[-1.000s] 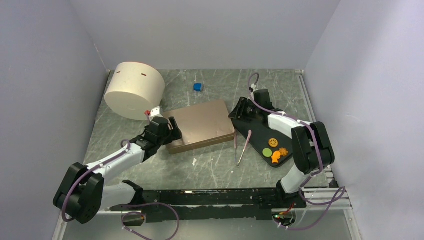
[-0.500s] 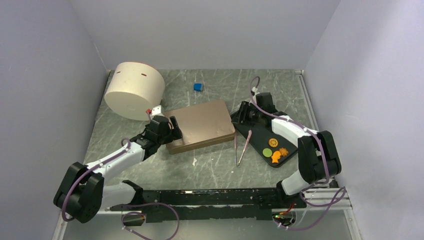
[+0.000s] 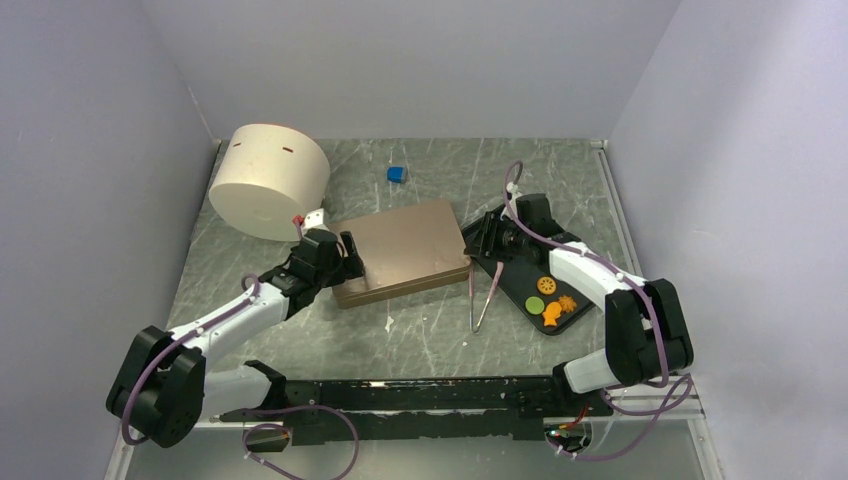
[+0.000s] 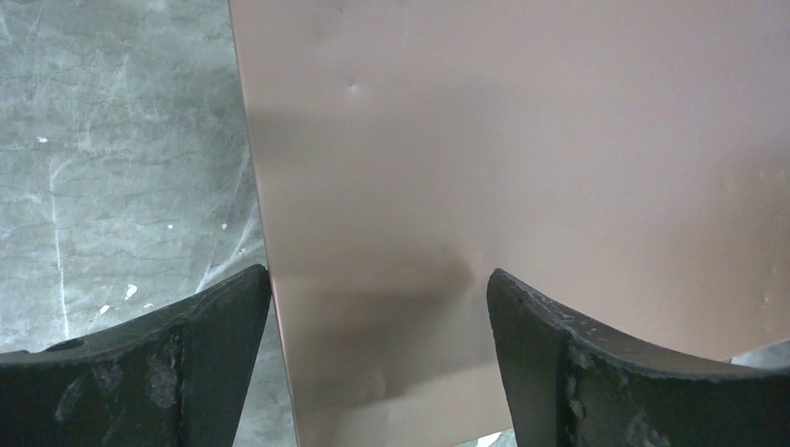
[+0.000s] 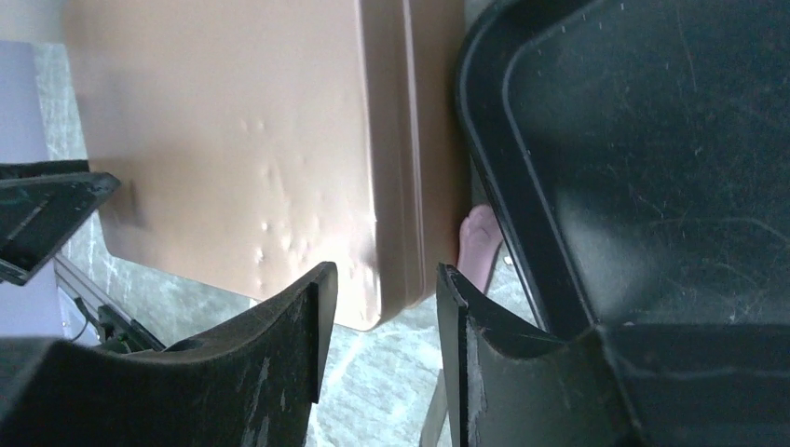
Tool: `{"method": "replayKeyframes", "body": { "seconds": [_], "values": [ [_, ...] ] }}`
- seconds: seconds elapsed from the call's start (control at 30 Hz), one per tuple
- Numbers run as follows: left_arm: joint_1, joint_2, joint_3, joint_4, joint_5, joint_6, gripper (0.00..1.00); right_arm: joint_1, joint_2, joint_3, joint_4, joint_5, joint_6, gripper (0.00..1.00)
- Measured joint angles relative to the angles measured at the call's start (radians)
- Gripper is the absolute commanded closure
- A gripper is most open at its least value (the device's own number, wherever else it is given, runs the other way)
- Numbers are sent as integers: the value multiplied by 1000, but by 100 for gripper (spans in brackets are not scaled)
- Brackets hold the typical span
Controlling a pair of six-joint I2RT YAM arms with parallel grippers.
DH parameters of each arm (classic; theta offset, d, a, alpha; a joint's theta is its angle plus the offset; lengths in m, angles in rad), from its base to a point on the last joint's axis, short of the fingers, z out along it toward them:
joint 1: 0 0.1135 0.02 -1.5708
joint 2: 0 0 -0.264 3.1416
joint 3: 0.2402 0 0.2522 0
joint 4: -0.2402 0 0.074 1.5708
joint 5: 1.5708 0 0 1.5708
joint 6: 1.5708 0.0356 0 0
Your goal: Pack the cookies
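A cream round container [image 3: 270,180] lies on its side in the far left corner of the grey tabletop [image 3: 430,330]. Just right of it, near the far edge, sits a small blue cube [image 3: 397,174].

The left gripper [image 3: 350,258] is at the left short end of a closed tan box [image 3: 405,248] that lies near the middle of the table. In the left wrist view its fingers [image 4: 140,372] are spread wide over the tan box lid [image 4: 522,168], one at the lid's edge and the other above its surface. They grip nothing, and I cannot tell whether they touch the lid.

A pair of pink tongs [image 3: 485,295] lies on the table just right of the box, pointing toward the near edge.

The right gripper [image 3: 484,236] is at the box's right end, where the box meets a black tray [image 3: 520,280]. In the right wrist view its fingers [image 5: 233,363] stand a little apart, with the box's rim [image 5: 391,186] in the gap between them; whether they press on it is unclear. The tray wall [image 5: 484,140] runs beside the box, and a pink tong tip [image 5: 477,244] shows between the two.

The cookies are on the near end of the tray, toward the right edge of the table: a green round [image 3: 534,303], an orange round [image 3: 547,285], an orange jagged piece [image 3: 567,303] and an orange fish [image 3: 551,318], close together. None is in the box.
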Motion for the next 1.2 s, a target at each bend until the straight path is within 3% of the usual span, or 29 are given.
{"method": "replayKeyframes", "body": {
  "seconds": [0.33, 0.87, 1.2],
  "values": [
    [0, 0, 3, -4, 1, 0, 10, 4, 12, -34, 5, 3, 2, 69],
    [-1, 2, 3, -4, 0, 0, 10, 10, 21, -45, 39, 2, 13, 78],
    [-2, 7, 6, -5, 0, 4, 11, 15, 6, -63, 46, 21, 19, 80]
  ]
}}
